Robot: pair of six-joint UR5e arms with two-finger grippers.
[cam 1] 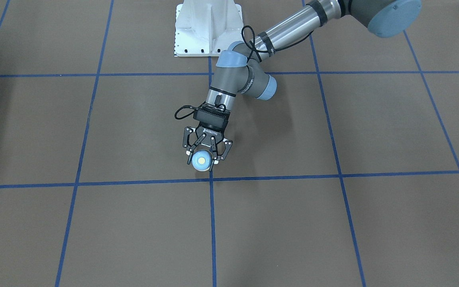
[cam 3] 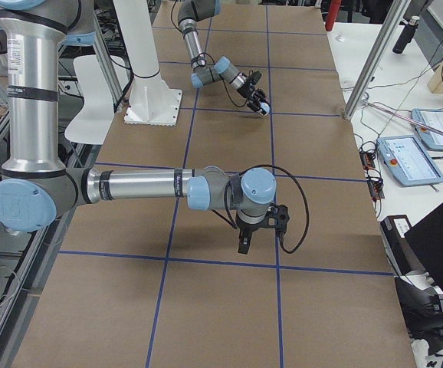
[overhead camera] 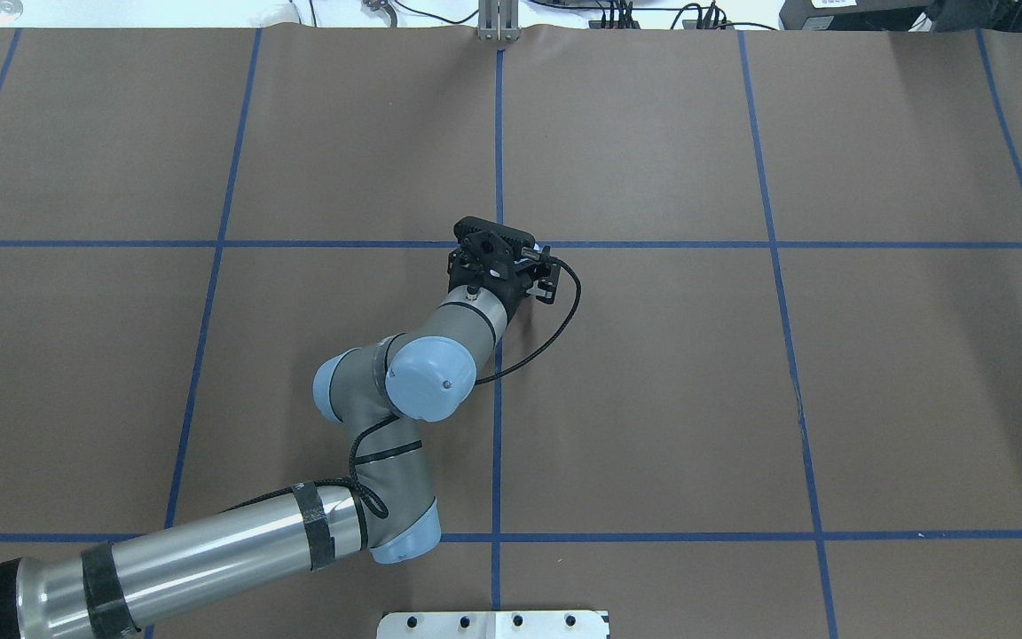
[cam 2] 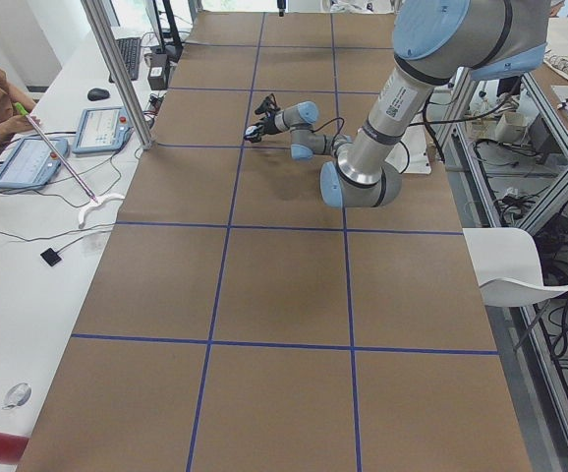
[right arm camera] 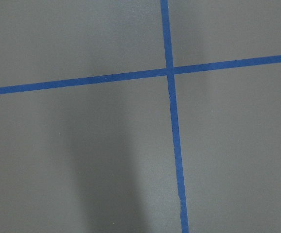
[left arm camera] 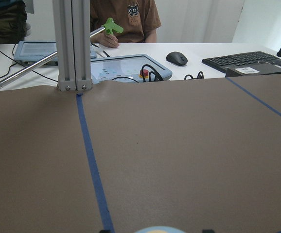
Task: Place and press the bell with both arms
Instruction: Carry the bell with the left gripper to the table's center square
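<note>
- One gripper has the task's thing: the left gripper [cam 1: 203, 158] is clenched on the bell [cam 1: 195, 164], gripping the blue dome on both sides, with the cream button [cam 1: 201, 160] tipped toward the front camera.
- The bell is about midway between the worktop's [cam 1: 333, 231] two ends. It lies just on the robot's side of a blue tape crossing [cam 1: 211, 179], well away from every edge.
- The step in hand looks like the set-down. The gripper comes in at a slant, so the wrist should level first. Then it should lower straight until the base rim lies flat, release only then, and lift straight up so nothing drags or tips the bell.
- The right gripper [cam 3: 244, 239] hangs pointing down near the worktop's end on the robot's right, well apart from the bell. Pressing calls for a long reach and a square push on the button from above.
- I cannot tell whether the base rim touches the worktop.
- In the overhead view the wrist covers the bell, and the left wrist camera shows only a sliver of its top.
- The right gripper is released: a side view shows its fingers apart.
</note>
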